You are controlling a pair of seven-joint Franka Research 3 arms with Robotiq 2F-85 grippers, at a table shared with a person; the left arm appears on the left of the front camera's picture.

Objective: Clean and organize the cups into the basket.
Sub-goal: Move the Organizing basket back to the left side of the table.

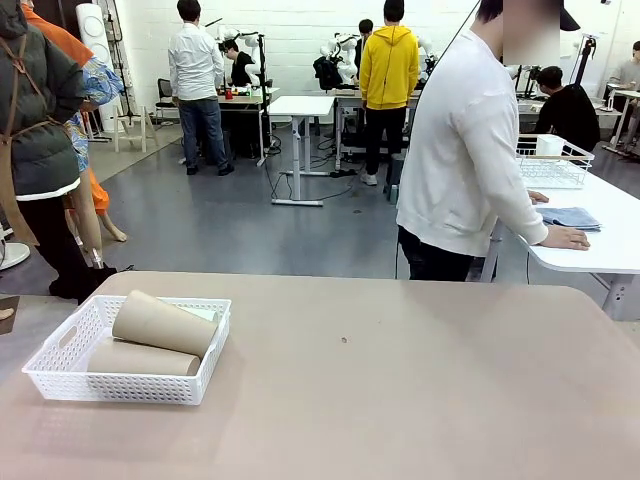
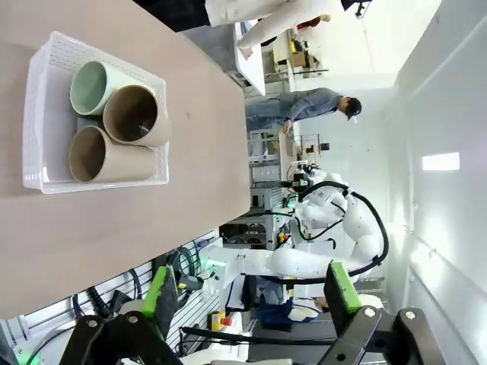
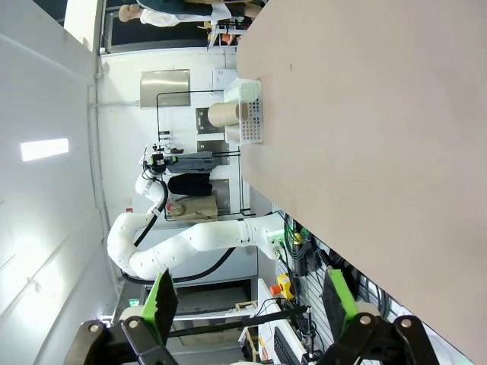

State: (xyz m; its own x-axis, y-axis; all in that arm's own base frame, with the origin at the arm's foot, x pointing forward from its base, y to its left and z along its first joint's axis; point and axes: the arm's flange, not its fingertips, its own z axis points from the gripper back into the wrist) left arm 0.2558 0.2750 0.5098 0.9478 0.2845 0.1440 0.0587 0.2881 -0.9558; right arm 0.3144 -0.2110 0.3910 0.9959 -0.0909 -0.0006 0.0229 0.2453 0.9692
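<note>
The shallow white plastic basket with lattice sides (image 1: 128,365) rests at the lower left of the front view on the beige desk (image 1: 400,380), and it contains two matte tan-brown tapered cups (image 1: 165,323) lying on their sides, one stacked across the other. In the upper left of the left wrist view, the same basket (image 2: 46,106) also shows a pale mint-green cup (image 2: 93,86) beside the tan ones. The left hand (image 2: 255,293) and the right hand (image 3: 251,296) each stand fully open at the bottom of their own views, holding nothing.

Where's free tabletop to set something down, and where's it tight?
Free: the table from the basket rightward to its right edge, and the strip in front of the basket. Crowded: inside the basket, three cups lie stacked, one tan cup riding on top.
</note>
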